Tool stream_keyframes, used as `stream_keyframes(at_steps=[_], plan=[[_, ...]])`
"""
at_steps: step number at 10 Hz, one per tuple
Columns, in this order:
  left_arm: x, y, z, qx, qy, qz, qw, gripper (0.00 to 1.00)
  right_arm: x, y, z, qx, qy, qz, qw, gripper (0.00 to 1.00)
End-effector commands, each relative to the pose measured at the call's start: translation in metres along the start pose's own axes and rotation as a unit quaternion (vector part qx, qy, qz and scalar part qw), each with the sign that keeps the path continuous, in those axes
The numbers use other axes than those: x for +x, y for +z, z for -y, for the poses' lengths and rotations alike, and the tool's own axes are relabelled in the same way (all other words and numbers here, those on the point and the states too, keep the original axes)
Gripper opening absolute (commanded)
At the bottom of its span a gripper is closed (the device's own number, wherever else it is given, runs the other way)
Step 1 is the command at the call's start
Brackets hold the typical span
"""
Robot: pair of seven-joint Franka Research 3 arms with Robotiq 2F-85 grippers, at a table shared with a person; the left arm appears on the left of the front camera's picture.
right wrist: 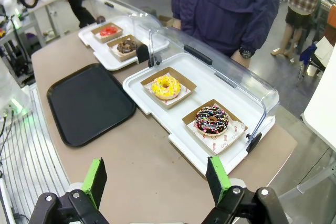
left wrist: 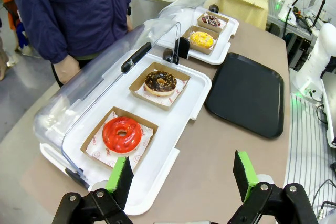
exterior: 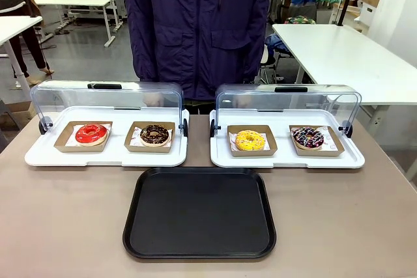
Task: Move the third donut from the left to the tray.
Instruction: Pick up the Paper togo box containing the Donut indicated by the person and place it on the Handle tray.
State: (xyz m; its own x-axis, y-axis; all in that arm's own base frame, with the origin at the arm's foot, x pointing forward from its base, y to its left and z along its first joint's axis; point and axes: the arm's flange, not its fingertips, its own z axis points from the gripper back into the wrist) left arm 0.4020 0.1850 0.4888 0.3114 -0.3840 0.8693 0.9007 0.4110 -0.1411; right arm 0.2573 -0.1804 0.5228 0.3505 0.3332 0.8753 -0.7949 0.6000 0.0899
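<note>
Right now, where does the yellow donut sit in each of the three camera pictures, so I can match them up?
Front view: yellow donut right of centre, mid-height.
Left wrist view: yellow donut upper middle, far off.
Right wrist view: yellow donut at the centre.
Shared landmark: the black tray, lying near it in all three.

Just ahead of my left pincer [left wrist: 184,174], off its left finger, a red-iced donut [left wrist: 122,134] sits on a white tray [left wrist: 195,94], with a chocolate donut [left wrist: 160,82] beyond it. Ahead of my right pincer [right wrist: 157,179], toward its right finger, lies a dark drizzled donut [right wrist: 212,119]. A person in a navy jacket [right wrist: 226,3] stands farther on.
</note>
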Motion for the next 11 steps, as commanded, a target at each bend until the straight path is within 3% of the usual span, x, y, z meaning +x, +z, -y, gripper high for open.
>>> stream_keyframes(at_steps=[1, 11], plan=[[0.001, 0.001, 0.0013, -0.003, -0.004, 0.0, 1.0, 1.0, 0.0029, -0.0006, 0.001, -0.001, 0.012, 0.011, 1.0, 1.0], [0.001, 0.001, 0.0013, -0.003, -0.004, 0.0, 1.0, 1.0, 0.0029, -0.0006, 0.001, -0.001, 0.012, 0.011, 1.0, 1.0]])
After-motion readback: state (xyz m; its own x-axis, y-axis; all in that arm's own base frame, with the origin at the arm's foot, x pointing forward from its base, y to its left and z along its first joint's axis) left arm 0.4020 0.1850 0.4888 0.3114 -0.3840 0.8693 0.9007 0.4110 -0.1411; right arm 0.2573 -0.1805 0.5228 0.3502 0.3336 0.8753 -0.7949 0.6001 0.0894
